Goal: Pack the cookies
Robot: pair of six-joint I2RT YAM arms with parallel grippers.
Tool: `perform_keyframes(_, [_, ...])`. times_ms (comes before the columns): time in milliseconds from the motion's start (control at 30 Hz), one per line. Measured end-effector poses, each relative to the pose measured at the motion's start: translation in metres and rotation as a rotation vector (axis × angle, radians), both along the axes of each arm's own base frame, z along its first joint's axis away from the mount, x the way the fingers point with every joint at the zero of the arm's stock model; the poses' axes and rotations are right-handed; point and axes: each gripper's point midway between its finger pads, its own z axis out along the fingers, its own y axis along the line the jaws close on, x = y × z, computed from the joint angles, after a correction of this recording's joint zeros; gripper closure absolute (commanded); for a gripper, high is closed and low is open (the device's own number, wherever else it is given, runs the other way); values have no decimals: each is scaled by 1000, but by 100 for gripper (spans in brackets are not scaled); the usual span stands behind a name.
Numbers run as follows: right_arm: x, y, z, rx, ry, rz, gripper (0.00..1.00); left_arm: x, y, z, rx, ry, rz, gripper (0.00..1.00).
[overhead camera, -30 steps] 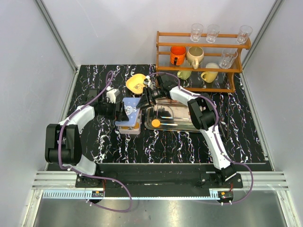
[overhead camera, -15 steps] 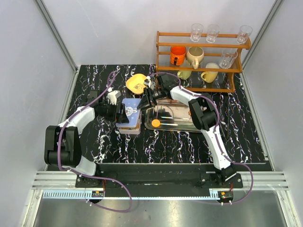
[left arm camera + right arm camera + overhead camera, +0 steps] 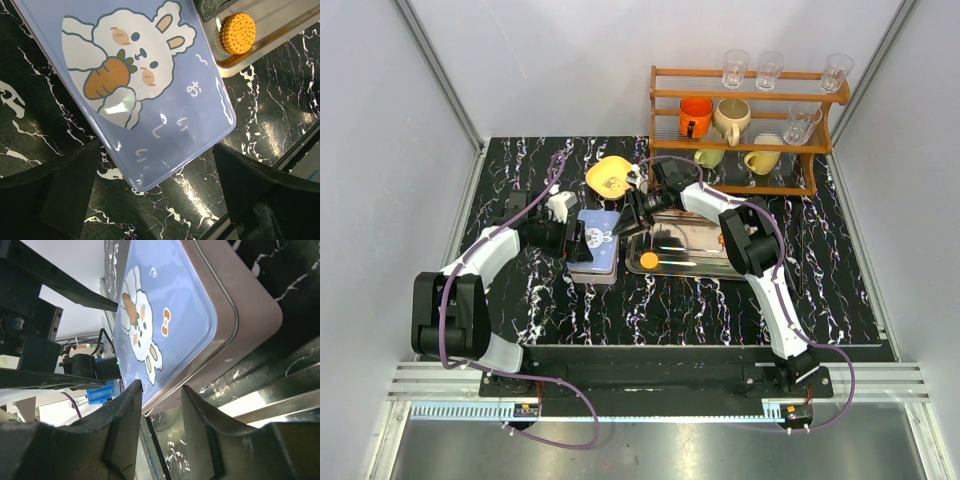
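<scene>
A lunch box with a blue rabbit-and-carrot lid (image 3: 598,238) lies flat left of the metal tray (image 3: 705,262). One orange cookie (image 3: 648,259) sits at the tray's left end. In the left wrist view the cookie (image 3: 239,33) rests on the metal tray, just past the lid (image 3: 150,90). My left gripper (image 3: 577,240) is wide open, and in its own view the gripper (image 3: 156,147) straddles the lid's near corner without touching it. My right gripper (image 3: 638,212) reaches in from the tray side. In its own view the gripper (image 3: 161,387) is part open at the lid's edge (image 3: 170,305).
A yellow dish (image 3: 610,177) sits behind the box. A wooden rack (image 3: 750,130) with mugs and glasses stands at the back right. Grey walls close in both sides of the black marbled table (image 3: 670,310).
The lid, tilted up a second ago, has come down flat on the box with my right gripper on its edge. The left gripper has barely moved.
</scene>
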Motion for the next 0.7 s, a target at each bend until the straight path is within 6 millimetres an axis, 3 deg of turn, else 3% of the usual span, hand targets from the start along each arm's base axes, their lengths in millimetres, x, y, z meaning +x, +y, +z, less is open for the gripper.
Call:
perform_keyframes(200, [-1, -3, -9, -33, 0, -8, 54, -1, -3, 0, 0, 0, -10, 1])
perform_keyframes(700, [-3, -6, -10, -42, -8, -2, 53, -6, -4, -5, 7, 12, -18, 1])
